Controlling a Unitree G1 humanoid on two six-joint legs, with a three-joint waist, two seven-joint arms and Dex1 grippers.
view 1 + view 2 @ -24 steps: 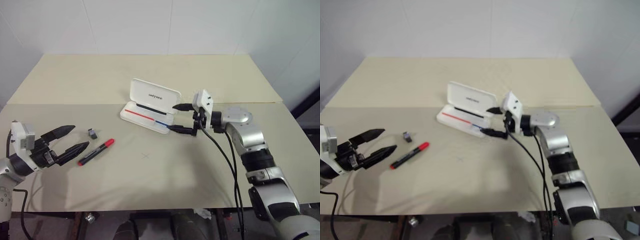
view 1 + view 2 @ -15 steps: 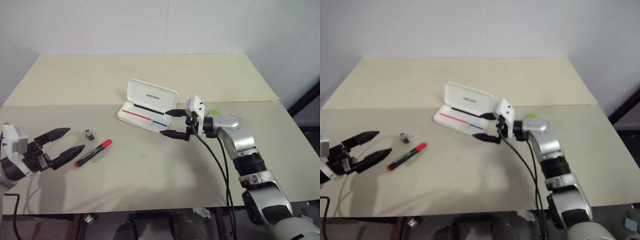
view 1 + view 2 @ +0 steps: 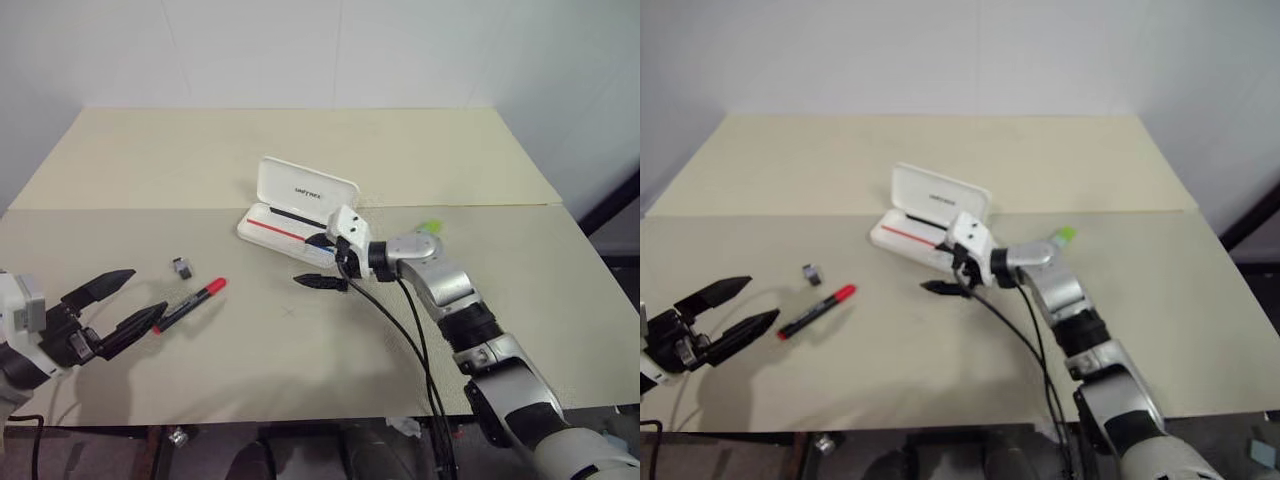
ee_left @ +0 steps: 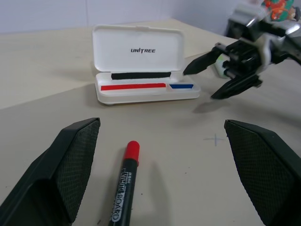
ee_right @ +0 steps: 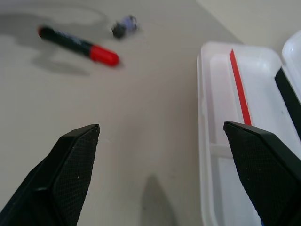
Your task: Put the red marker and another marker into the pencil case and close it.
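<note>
The red marker lies flat on the table, its red cap pointing toward the pencil case. The white case stands open with its UNITREE lid upright; a red-and-blue line shows inside. My left gripper is open, level, its fingers either side of the red marker, with nothing held. My right gripper is open and empty, hovering at the case's front right corner and pointing left. The other marker, green-tipped, lies on the table behind my right forearm. In the left wrist view the red marker lies between my fingers.
A small dark grey block sits just beyond the red marker. A seam runs across the table behind the case. The table's front edge is close to my left gripper. Black cables hang from my right wrist over the table.
My right gripper has swung left along the front of the case, uncovering the green-tipped marker behind it. My left gripper has drawn back slightly toward the table's near left edge.
</note>
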